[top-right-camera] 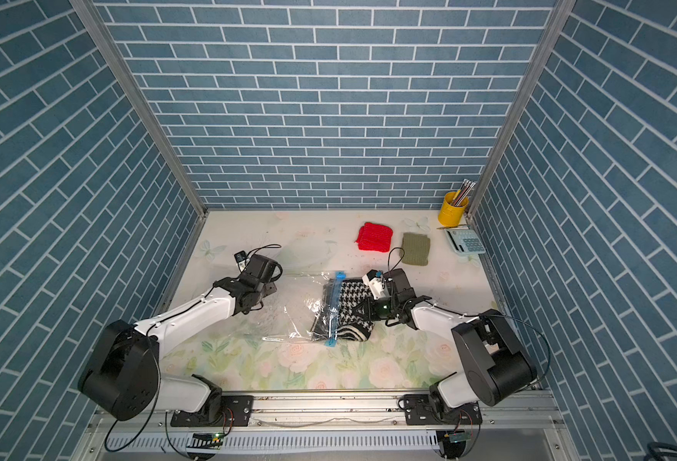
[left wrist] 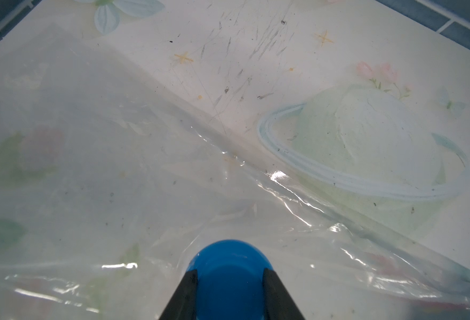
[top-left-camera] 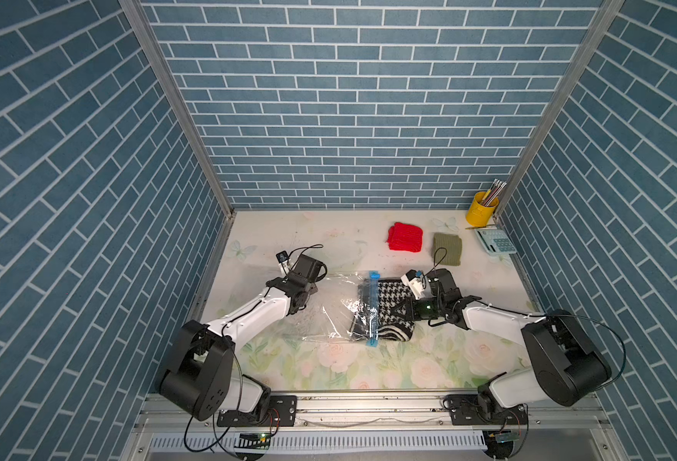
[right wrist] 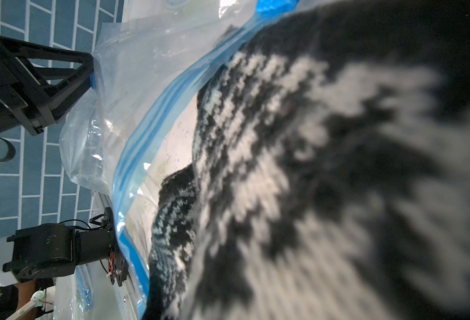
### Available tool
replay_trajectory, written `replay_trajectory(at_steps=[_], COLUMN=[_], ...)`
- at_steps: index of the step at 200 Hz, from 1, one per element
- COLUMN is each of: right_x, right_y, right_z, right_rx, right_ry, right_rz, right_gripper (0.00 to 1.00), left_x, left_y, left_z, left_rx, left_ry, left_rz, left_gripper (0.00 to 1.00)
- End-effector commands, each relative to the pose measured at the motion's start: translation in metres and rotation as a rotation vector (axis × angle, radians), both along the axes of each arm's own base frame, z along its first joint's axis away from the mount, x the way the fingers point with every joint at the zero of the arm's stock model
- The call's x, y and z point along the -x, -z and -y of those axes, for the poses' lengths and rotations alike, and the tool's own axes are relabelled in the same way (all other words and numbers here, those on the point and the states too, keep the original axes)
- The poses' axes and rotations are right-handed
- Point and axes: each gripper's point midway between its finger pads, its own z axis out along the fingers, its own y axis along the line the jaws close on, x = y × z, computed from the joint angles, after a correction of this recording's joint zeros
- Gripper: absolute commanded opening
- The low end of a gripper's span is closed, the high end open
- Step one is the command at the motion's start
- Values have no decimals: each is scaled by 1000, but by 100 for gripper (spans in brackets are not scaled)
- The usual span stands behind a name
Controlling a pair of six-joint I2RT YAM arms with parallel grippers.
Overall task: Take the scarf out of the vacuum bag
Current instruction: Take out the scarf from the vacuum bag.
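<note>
Clear crinkly plastic vacuum bag (top-left-camera: 320, 311) is lying on the table (top-left-camera: 328, 371); your left gripper (left wrist: 229, 274) is gripping its round blue valve cap (left wrist: 229, 255) between narrow jaws, and your right gripper (top-left-camera: 403, 310), jaws nearly shut, is pinching the black-and-white houndstooth scarf (top-left-camera: 390, 295), which is sticking partly out of the bag.

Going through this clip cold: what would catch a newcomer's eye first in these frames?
The black-and-white houndstooth scarf at mid-table, partly out of the clear vacuum bag past its blue zip strip, with the right claw shut on it. The left claw clamps the bag's blue valve cap. A bright red knit cloth lies further back, toward the right.
</note>
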Motion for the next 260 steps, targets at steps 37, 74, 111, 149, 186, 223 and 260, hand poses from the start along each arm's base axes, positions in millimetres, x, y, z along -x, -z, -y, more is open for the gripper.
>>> replay_trajectory(at_steps=[37, 74, 111, 149, 186, 223, 260], right_x=[-5, -5, -6, -6, -6, -6, -5], right_y=[-3, -3, -4, -4, -5, -5, -6], right_z=[-2, -3, -4, -5, -5, -5, -6], right_rx=[-6, -10, -12, -19, -25, -28, -31], right_ry=[-24, -26, -29, -30, -32, -33, -34], right_rz=[40, 40, 41, 44, 45, 46, 50], right_gripper=[0, 0, 0, 0, 0, 0, 0], left_x=[0, 1, -1, -1, 0, 1, 1], left_y=[-11, -8, -9, -9, -9, -9, -8], left_z=[-17, -17, -15, -15, -15, -16, -15], left_rx=[-34, -27, -19, -20, -17, -20, -14], left_ry=[-54, -52, -49, -45, -47, -49, -47], left_rz=[39, 32, 36, 35, 35, 33, 33], left_gripper=[27, 27, 27, 27, 27, 27, 27])
